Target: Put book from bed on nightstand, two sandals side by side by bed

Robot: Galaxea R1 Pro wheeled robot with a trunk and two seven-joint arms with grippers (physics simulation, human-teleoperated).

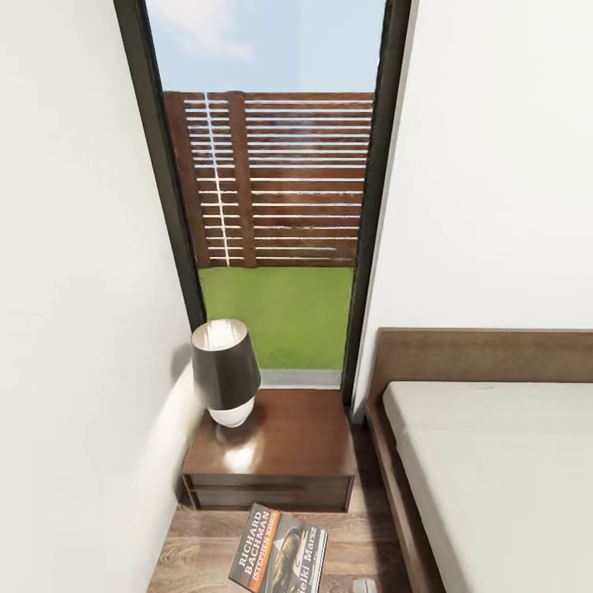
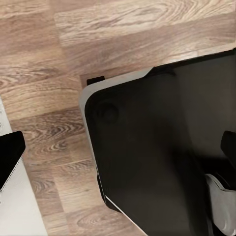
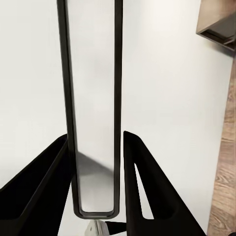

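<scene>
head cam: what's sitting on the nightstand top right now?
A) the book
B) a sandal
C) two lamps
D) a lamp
D: a lamp with a dark shade and white base stands on the nightstand, at its window-side left corner; the book shows lower in the frame, in front of the nightstand and off its top.

The book at the lower edge of the head view has a dark cover with an orange band. White lettering reads "RICHARD BACHMAN". A smaller line on the orange band is too blurred to read. Further along, partly cut off, is "...elki Marsz".
</scene>
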